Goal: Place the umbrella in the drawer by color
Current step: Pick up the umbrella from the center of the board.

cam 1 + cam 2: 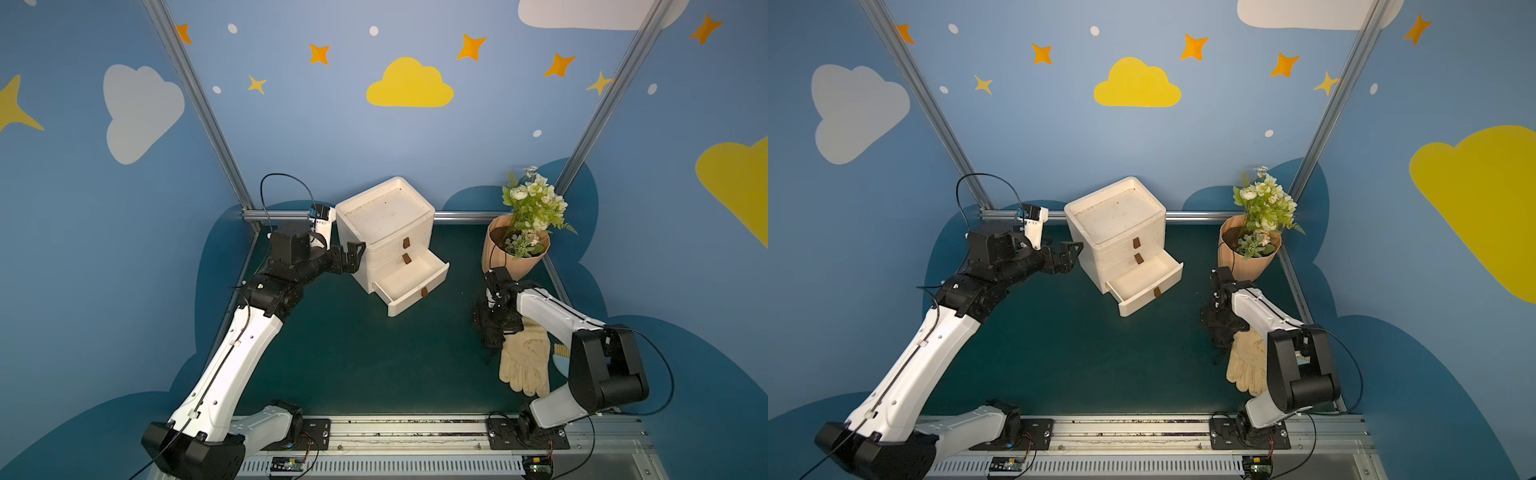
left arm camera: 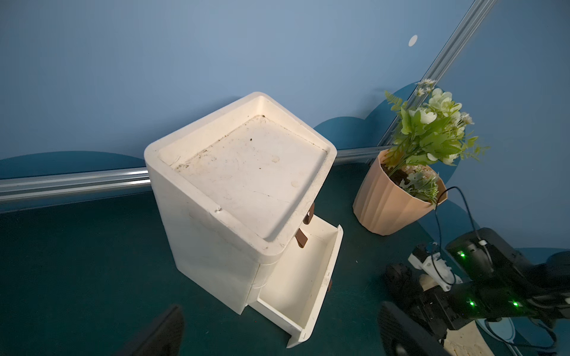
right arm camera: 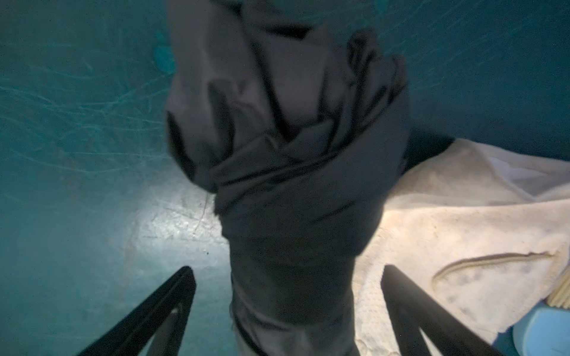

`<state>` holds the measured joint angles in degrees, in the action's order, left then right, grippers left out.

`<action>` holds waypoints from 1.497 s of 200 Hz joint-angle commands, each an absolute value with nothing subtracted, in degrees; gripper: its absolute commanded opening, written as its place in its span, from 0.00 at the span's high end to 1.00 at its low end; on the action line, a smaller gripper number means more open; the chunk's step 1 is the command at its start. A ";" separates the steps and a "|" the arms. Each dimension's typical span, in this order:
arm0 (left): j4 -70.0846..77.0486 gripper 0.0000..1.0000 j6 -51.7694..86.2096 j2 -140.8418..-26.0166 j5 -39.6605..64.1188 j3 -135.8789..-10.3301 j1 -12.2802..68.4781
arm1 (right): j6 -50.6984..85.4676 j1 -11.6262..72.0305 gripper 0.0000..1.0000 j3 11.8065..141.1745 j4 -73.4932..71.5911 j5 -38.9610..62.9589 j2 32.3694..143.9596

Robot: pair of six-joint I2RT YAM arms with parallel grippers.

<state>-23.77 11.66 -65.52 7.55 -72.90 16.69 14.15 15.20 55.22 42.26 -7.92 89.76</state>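
The white drawer unit [image 1: 384, 216] stands with its bottom drawer [image 1: 419, 301] pulled out and the left gripper [image 1: 355, 254] spread empty beside it, while the folded black umbrella [image 3: 287, 172], likely light with soft, slippery fabric, lies against the cream glove [image 1: 521, 361] between the released jaws of the right gripper [image 3: 288, 271], best pinched round its tightly wrapped waist.

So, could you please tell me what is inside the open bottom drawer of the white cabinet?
The drawer shows only its bare cream floor; nothing visible lies in it. Its rear part, under the cabinet, is covered.
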 commanded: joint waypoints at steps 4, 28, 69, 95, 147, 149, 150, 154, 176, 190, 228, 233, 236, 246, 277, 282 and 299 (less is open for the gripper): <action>-21.85 0.00 14.51 -63.14 8.44 -69.31 16.83 | 13.88 15.78 0.07 57.76 42.64 -6.64 91.51; -22.93 0.00 15.09 -61.75 8.31 -68.04 16.83 | 13.95 15.84 0.14 59.38 43.62 -6.67 94.56; -23.26 0.00 15.25 -60.09 7.65 -68.35 16.96 | 13.34 15.92 0.28 61.83 45.02 -5.99 99.24; -23.49 0.00 14.95 -59.35 7.89 -68.43 16.92 | 12.61 16.08 0.47 62.12 44.77 -5.68 100.08; -19.00 0.00 18.37 -58.69 18.23 -65.83 17.64 | 7.85 16.35 0.69 55.47 34.27 11.52 84.68; -18.57 0.00 18.68 -58.73 18.75 -65.74 17.77 | 7.76 16.35 0.69 55.22 33.79 12.46 83.75; -18.43 0.00 18.83 -58.81 19.00 -65.65 17.76 | 7.71 16.39 0.69 55.12 33.59 13.17 83.40; -17.76 0.00 19.40 -58.85 20.22 -65.23 18.03 | 7.38 16.37 0.69 54.65 32.52 15.59 81.96; -11.29 0.00 23.59 -59.55 25.08 -61.90 20.28 | 7.56 16.44 0.69 51.73 23.92 30.64 74.70; -6.80 0.00 25.59 -60.84 27.96 -59.89 22.50 | 10.31 16.82 0.70 50.02 16.86 38.81 71.25; 2.07 0.00 28.28 -66.14 29.83 -58.20 29.82 | 23.40 19.16 0.71 45.80 -7.05 50.16 66.85; 3.53 0.00 28.98 -66.80 29.85 -57.92 30.58 | 24.13 19.52 0.71 45.87 -8.65 50.91 66.75; 4.38 0.00 29.40 -67.25 29.99 -57.84 31.03 | 24.43 19.78 0.71 45.97 -9.39 51.39 66.70; 7.51 0.00 30.22 -68.95 30.71 -57.57 32.61 | 25.06 20.76 0.71 46.51 -10.59 51.89 66.71; 11.58 0.00 31.60 -74.12 31.01 -58.79 36.29 | 24.96 23.38 0.71 48.25 -12.30 54.29 67.32; 11.60 0.00 31.66 -74.70 30.71 -59.05 36.42 | 25.03 23.63 0.71 48.46 -12.46 54.61 67.32; 12.47 0.00 32.32 -75.92 29.20 -59.50 36.65 | 24.64 24.46 0.71 48.82 -12.94 56.01 67.28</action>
<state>7.81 30.61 -74.78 29.82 -58.00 36.27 23.83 23.35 46.06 -6.31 50.96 68.01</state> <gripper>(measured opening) 0.999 0.369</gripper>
